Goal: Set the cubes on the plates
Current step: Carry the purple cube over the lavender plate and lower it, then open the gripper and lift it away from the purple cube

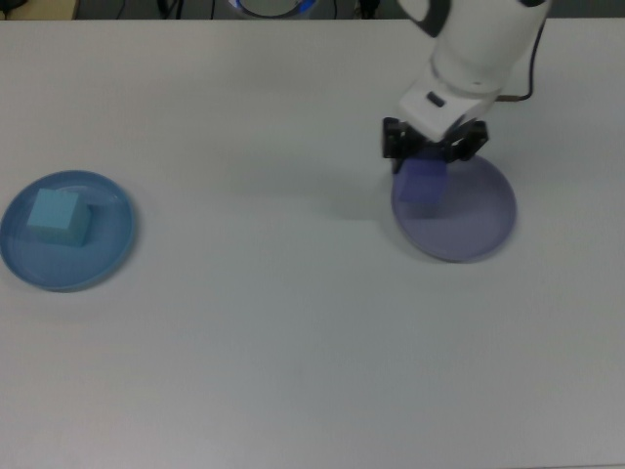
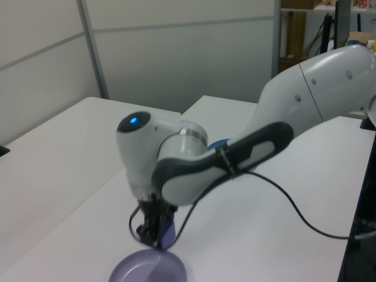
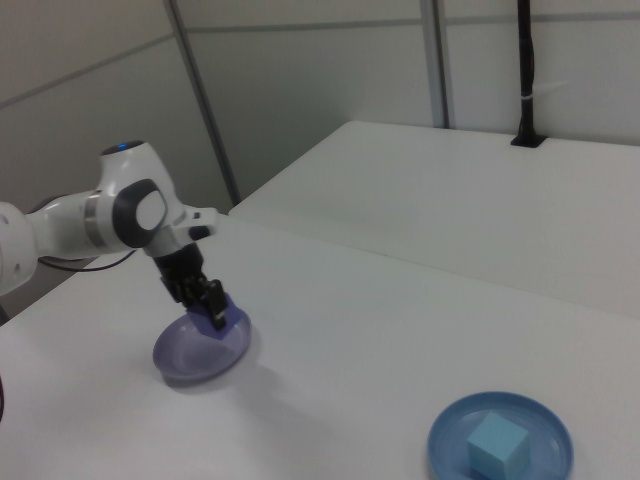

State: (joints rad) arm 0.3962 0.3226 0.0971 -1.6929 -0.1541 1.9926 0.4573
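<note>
Claw (image 1: 431,151) closed on violet cube (image 1: 423,181), held clear of the table (image 1: 293,342) above the near rim of the lavender plate (image 1: 469,225), toward the top view's right edge; judged carried high so it clears the rim before lowering. Turquoise cube (image 1: 54,216) already sitting inside blue plate (image 1: 107,254) near the top view's left table edge, so only this one left to place. Count: two cubes, two plates, one arm.
</note>
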